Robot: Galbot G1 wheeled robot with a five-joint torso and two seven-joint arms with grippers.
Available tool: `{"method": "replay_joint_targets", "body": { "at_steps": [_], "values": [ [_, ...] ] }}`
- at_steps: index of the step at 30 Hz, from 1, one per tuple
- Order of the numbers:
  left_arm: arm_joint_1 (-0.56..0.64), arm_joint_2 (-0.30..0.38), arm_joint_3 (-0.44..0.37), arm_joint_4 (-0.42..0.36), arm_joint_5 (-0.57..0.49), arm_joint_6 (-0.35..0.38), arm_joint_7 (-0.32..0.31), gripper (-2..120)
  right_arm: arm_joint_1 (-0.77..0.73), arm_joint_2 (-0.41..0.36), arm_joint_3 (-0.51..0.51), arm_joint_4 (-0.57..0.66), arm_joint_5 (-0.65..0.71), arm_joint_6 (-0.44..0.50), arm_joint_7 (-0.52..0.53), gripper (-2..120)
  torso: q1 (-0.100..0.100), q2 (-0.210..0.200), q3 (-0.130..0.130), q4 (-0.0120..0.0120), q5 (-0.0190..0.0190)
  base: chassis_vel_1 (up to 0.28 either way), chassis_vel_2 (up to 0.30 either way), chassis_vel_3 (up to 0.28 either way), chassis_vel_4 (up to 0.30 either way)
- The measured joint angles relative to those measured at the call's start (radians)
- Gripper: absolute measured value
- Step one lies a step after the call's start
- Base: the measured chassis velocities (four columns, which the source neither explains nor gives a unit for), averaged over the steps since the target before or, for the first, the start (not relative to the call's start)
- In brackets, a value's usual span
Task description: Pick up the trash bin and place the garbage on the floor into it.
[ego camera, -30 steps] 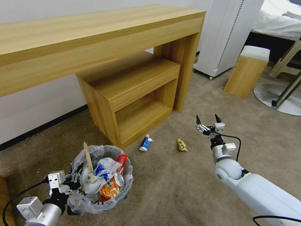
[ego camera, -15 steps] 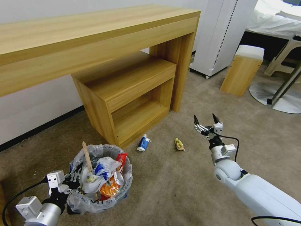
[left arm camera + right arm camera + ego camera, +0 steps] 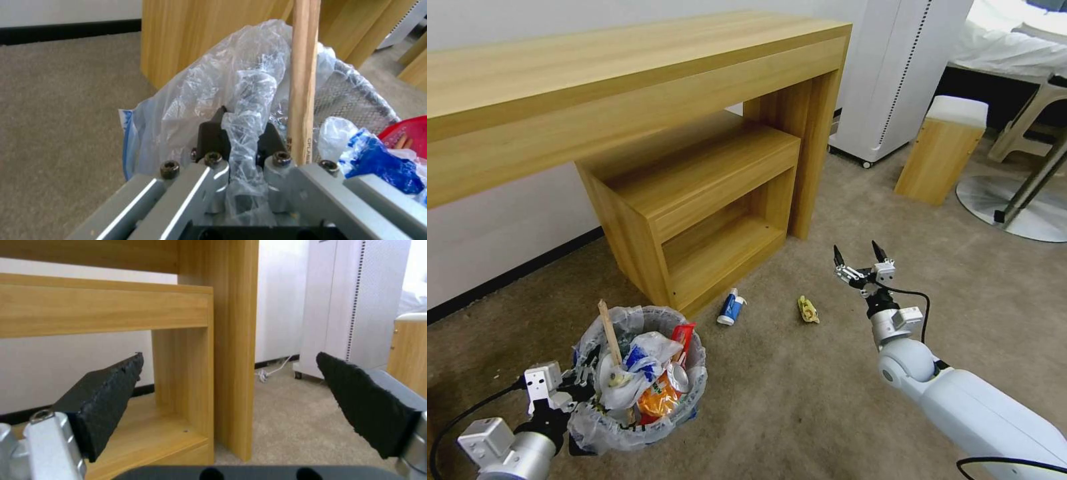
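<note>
Left wrist view shows you the left gripper (image 3: 242, 133) with its fingers (image 3: 212, 138) clamped on the bag-covered rim of the trash bin (image 3: 267, 83); a wooden stick (image 3: 303, 76) stands just beside them. Your right gripper (image 3: 857, 257) hangs above the floor (image 3: 800, 387), fingers (image 3: 106, 400) spread apart, gripping nothing. Beyond its left fingertip you have a yellow wrapper (image 3: 808, 309), then a blue-white carton (image 3: 731, 307) near the wooden shelf (image 3: 694, 200).
</note>
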Motion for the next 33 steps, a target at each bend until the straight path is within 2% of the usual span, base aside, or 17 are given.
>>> {"method": "replay_joint_targets", "body": {
  "at_steps": [10, 17, 22, 24, 33],
  "values": [
    [-0.004, -0.001, -0.001, 0.008, 0.0, 0.0, -0.001, 3, 0.019, 0.006, -0.023, -0.017, 0.002, 0.008, -0.012, 91, 0.0, 0.0, 0.0, 0.0, 0.0, -0.046, 0.068, 0.054, -0.055],
    [-0.008, 0.005, -0.012, 0.016, -0.007, 0.0, -0.002, 3, 0.041, 0.015, -0.04, -0.022, 0.003, 0.008, -0.013, 89, 0.0, 0.0, 0.0, 0.0, -0.0001, -0.062, 0.041, 0.056, -0.059],
    [-0.01, 0.008, -0.014, 0.027, -0.009, 0.0, -0.002, 3, 0.049, 0.02, -0.046, -0.024, 0.003, 0.007, -0.011, 93, 0.0, 0.0, 0.0, 0.0, -0.0002, -0.098, 0.092, 0.086, -0.092],
    [-0.012, 0.009, -0.014, 0.031, -0.01, 0.0, -0.002, 3, 0.051, 0.023, -0.05, -0.027, -0.001, 0.013, -0.01, 99, 0.0, 0.0, 0.0, 0.0001, -0.0002, -0.071, 0.061, 0.076, -0.054],
    [-0.014, 0.01, -0.019, 0.041, -0.014, 0.016, -0.009, 3, 0.055, 0.019, -0.078, -0.024, -0.018, 0.018, -0.006, 100, 0.0, 0.0, 0.0, 0.0, -0.0002, -0.01, 0.011, 0.013, -0.007]
  ]
}}
